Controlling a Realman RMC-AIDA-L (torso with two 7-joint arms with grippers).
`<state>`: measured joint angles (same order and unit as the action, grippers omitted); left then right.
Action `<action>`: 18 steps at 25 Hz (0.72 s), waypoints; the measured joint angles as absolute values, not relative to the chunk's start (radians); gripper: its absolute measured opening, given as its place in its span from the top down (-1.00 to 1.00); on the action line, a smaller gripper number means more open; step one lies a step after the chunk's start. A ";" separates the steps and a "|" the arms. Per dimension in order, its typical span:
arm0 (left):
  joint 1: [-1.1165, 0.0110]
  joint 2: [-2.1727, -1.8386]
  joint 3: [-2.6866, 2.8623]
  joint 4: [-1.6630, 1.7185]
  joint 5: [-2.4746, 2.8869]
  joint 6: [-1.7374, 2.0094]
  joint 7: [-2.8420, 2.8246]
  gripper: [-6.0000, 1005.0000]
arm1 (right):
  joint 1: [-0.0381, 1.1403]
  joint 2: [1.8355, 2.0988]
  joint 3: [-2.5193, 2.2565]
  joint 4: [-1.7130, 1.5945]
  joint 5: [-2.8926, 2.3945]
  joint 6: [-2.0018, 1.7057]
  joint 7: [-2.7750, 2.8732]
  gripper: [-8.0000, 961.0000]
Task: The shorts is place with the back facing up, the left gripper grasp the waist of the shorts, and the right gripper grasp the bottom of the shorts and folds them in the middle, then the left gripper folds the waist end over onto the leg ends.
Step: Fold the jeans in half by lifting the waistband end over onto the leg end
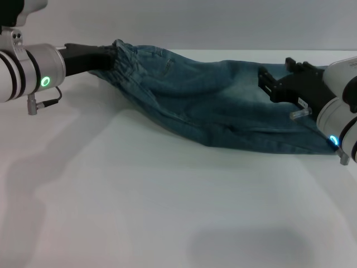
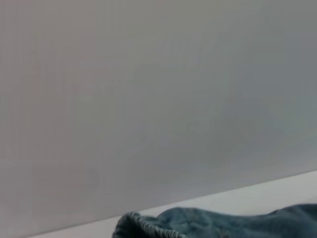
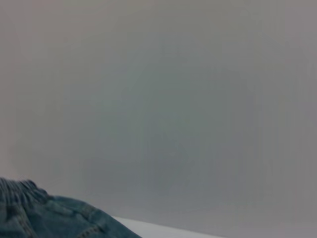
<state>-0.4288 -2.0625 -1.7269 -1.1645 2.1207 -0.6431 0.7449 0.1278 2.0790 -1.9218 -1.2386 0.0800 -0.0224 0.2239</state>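
Nearest the camera in the head view lies bare white table [image 1: 167, 223], carrying only soft shadows. Beyond it the shorts [image 1: 223, 111] stretch across the middle of the scene as a long, narrow band of faded blue denim, apparently doubled lengthwise. The lower folded edge sags to the table near the centre-right, while only the left end is raised.

At the right side, the right gripper [image 1: 266, 84] — black jaws on the white-silver arm with the blue light — reaches in over the leg end of the garment. Its open fingers hover above the denim at the bottom of the shorts [image 1: 295, 139], and the cloth lies on the table in that area. The jaws are not yet pinched onto the fabric.

At the far left, the left gripper [image 1: 109, 56] on the arm with the green light meets the waist of the shorts [image 1: 125, 58]. The ruffled elastic band is bunched around the black jaw tips and lifted off the table — the jaws are clamped on it.

Each wrist view shows mostly a plain grey wall, with a strip of denim and puckered waistband [image 2: 143, 225] at its edge. Neither shows its own fingers.
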 joint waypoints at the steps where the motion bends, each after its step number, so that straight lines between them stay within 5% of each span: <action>1: -0.424 -2.063 -1.723 -1.178 2.114 -0.646 0.745 0.99 | 0.135 2.079 -1.919 -1.225 0.080 -0.024 0.231 -0.36; 7: -0.393 -2.062 -1.707 -1.283 2.074 -0.674 0.744 0.99 | 0.192 2.080 -1.913 -1.131 0.080 -0.051 0.272 -0.14; 18: -0.357 -2.062 -1.671 -1.389 2.027 -0.686 0.744 0.98 | 0.365 2.084 -1.946 -0.910 0.104 -0.128 0.358 0.84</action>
<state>-0.3569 -2.0616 -1.6713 -1.3894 2.0268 -0.6864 0.7439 0.3654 2.0838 -1.9457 -0.9097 0.1036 -0.1284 0.3582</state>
